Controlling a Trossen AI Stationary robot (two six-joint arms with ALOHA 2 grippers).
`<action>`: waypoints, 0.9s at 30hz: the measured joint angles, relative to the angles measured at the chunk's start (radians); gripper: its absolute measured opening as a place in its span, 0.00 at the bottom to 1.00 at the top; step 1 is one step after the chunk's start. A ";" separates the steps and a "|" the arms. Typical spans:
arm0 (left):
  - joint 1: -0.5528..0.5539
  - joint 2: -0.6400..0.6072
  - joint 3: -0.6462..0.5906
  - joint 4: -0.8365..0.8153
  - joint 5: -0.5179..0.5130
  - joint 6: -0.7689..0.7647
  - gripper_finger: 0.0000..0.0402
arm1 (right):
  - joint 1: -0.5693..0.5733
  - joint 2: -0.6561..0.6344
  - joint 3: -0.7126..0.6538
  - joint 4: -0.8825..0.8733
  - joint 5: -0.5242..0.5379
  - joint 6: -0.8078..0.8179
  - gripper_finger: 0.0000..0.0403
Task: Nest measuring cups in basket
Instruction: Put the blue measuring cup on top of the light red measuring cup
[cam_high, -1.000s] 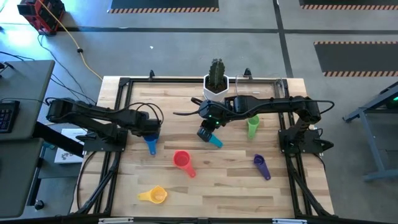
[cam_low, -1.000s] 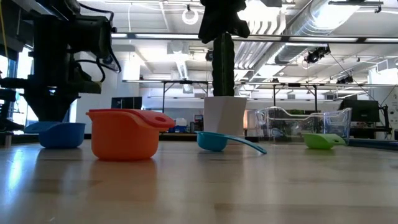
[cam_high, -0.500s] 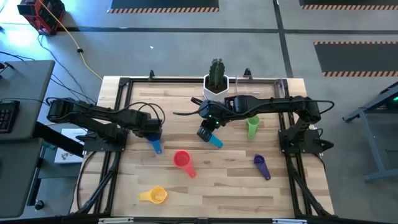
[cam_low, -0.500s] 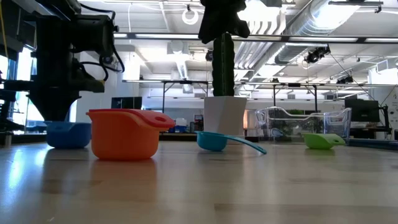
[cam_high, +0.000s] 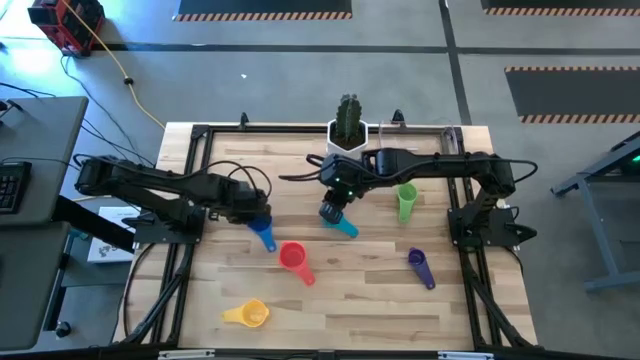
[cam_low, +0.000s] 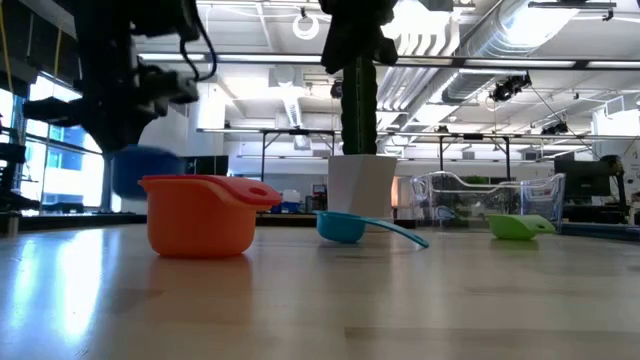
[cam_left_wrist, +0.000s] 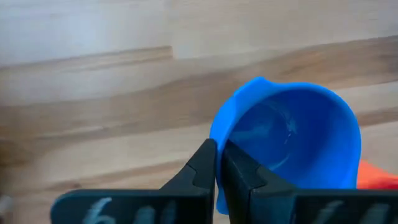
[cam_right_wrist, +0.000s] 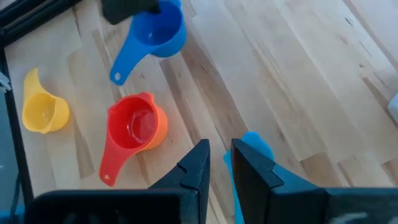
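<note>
on the left half of your table, the left gripper has its fingers pressed together on the rim of the blue cup; the wrist view shows the thin wall pinched between them, and the low view shows that cup as a blur clear of the wood, just behind the orange-bodied red cup. from above, the blue cup's handle trails toward the front edge, near the red cup, which sits upright with its handle also pointing frontward. your right gripper hangs over the middle of the table, just above the teal cup, which lies on the wood; its fingers stand a narrow gap apart and you can see nothing between them, with the teal cup showing just past the tips. behind that arm stands the white pot with the cactus, and beside it, toward the right, the clear basket, mostly hidden under the arm in the high view. the green cup lies just in front of the basket. the purple cup rests near the right edge, and the yellow cup sits alone near the front, well apart from the others.
</note>
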 joint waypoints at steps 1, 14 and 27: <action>-0.010 0.000 0.015 0.000 -0.006 -0.020 0.01 | -0.004 0.000 0.000 0.000 0.000 -0.004 0.14; -0.206 0.031 0.158 0.013 -0.138 -0.294 0.01 | -0.128 -0.005 0.000 -0.078 -0.045 -0.103 0.14; -0.327 0.219 0.301 0.024 -0.180 -0.368 0.01 | -0.222 -0.117 0.001 -0.177 0.015 -0.004 0.14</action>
